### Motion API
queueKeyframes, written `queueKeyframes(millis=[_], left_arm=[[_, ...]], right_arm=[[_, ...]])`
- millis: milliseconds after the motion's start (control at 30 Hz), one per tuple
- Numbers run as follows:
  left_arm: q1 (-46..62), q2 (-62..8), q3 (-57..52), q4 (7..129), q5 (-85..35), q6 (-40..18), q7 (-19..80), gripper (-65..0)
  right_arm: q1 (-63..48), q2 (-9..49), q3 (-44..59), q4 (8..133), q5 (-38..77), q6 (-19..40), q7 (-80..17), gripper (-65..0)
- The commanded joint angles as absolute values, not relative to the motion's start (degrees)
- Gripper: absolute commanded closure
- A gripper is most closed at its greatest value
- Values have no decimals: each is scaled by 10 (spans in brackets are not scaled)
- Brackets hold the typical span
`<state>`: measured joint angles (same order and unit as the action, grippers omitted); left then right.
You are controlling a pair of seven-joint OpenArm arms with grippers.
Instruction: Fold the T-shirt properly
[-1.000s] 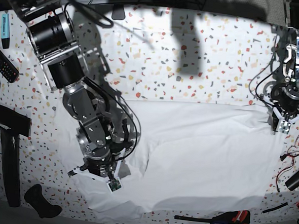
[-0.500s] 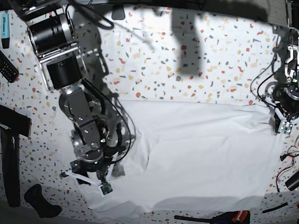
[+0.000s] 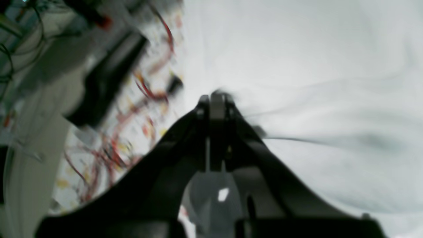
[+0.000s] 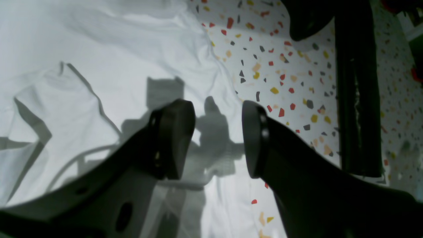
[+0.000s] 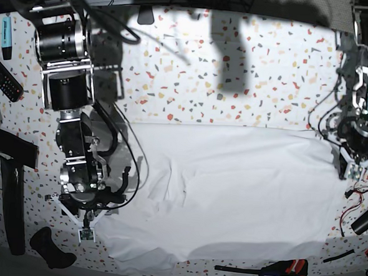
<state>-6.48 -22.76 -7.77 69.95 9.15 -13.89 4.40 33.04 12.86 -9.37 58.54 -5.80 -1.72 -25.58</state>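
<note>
The white T-shirt (image 5: 243, 192) lies spread flat across the middle of the speckled table (image 5: 238, 72). My right gripper (image 5: 85, 222) hovers at the shirt's left edge. In the right wrist view it (image 4: 214, 138) is open, with nothing between its fingers (image 4: 175, 138), above wrinkled cloth (image 4: 66, 82) where it meets the table. My left gripper (image 5: 351, 170) sits at the shirt's far right corner. In the blurred left wrist view it (image 3: 214, 97) is shut, and taut creases in the cloth (image 3: 314, 66) run out from its tips.
A black remote (image 5: 3, 77) and a blue marker (image 5: 7, 36) lie at the far left, with black bars (image 5: 11, 209) below them. A clamp with a red handle (image 5: 276, 269) rests at the front edge. Red wires (image 5: 355, 198) trail beside the left arm.
My right gripper has opened, let go of the cloth and swung left to the shirt's edge. The left gripper has stayed shut and shifted slightly right with its corner.
</note>
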Motion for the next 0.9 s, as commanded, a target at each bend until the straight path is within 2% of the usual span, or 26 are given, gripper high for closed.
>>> queueKeyframes(millis=[0,867], left_arm=[[-81,-238,-81,708,89,-133,46,0],[-97,-238,-81,708,90,-133,25,0]], right_arm=[[350,131,-91,595,-64,-20,-244,-273],[350,132,-91,595,-64,-19,-260,-273]])
